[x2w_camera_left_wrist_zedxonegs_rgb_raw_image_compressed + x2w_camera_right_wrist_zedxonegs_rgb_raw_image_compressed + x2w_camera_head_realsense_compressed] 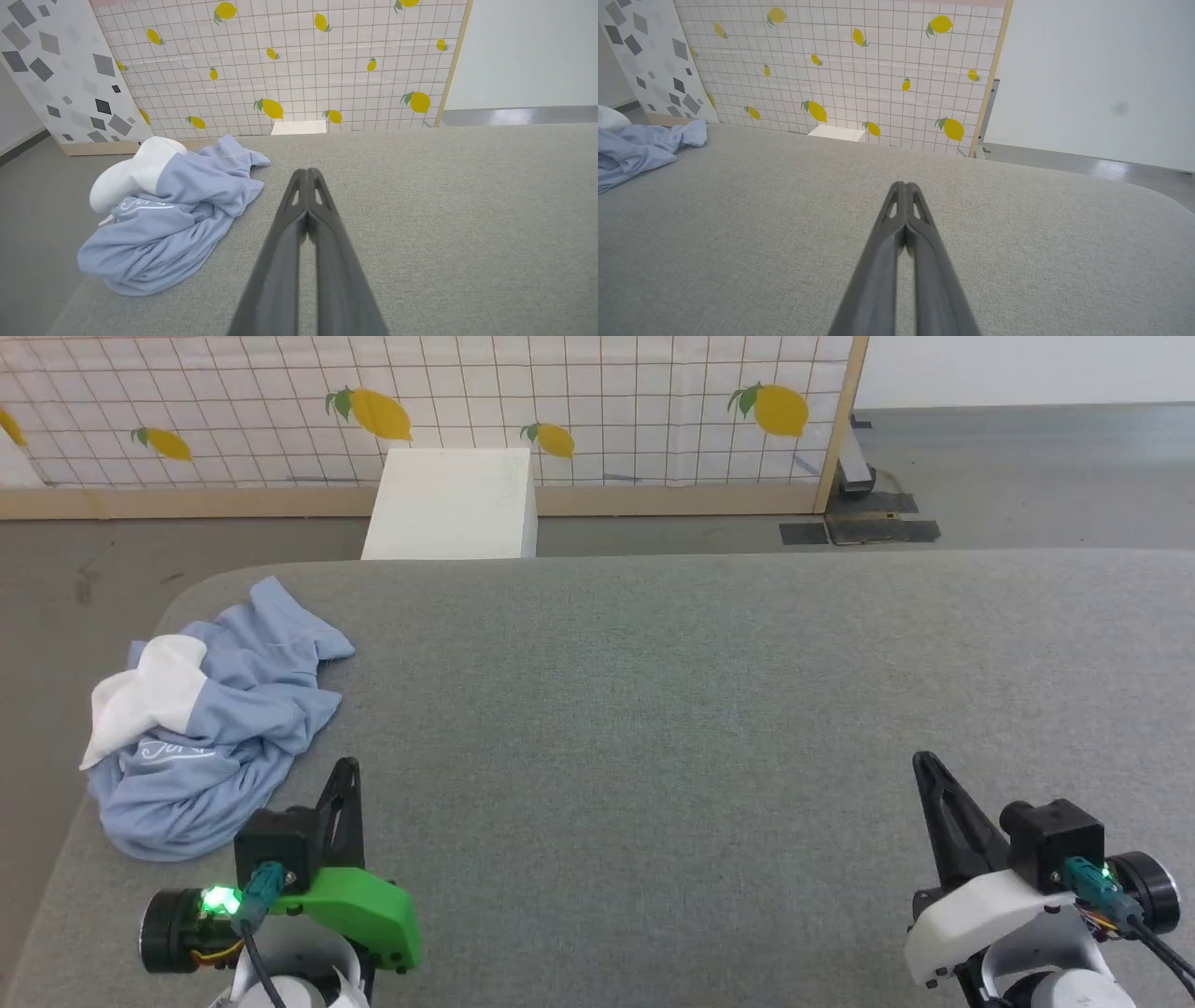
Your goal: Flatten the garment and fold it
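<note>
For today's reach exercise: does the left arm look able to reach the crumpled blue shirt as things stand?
Probably yes: the garment lies bunched ahead and left of the left gripper, with only bare table between. The jaws are shut, so they must open first.

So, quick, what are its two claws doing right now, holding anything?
Left gripper: shut, holding nothing; the light blue shirt lies crumpled, apart from it.
Right gripper: shut, holding nothing.

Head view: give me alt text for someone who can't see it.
A crumpled light blue shirt with a broad white panel lies at the left edge of a grey table. The left gripper and right gripper are shut and empty at the bottom corners, a lemon-print screen behind.
</note>
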You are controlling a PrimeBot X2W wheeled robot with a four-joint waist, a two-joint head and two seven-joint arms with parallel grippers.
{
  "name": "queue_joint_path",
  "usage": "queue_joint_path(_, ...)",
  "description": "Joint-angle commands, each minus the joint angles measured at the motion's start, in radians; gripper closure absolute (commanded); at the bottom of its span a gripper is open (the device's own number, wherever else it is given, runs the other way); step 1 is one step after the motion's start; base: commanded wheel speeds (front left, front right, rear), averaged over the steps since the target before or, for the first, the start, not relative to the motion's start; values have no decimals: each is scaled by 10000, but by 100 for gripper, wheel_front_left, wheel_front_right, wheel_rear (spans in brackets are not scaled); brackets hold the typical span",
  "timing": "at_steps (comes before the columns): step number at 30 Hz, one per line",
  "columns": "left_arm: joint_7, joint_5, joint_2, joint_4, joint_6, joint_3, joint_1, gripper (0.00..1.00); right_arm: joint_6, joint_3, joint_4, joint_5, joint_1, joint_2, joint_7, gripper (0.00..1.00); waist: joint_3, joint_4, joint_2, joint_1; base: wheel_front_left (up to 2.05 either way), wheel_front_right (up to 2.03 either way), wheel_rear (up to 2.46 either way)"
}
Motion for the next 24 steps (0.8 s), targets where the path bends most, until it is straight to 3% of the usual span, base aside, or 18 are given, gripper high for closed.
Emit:
queue_joint_path(1, 14, 126, -42, -28, 66, 30, 117, 100, -15, 14, -49, -62, -152, 17, -3, 100, 0, 0, -1, 0, 0, 0, 0)
queue_joint_path(24, 14, 126, -42, -28, 66, 30, 117, 100, -15, 14, -49, -62, -152, 17, -3, 100, 0, 0, -1, 0, 0, 0, 0)
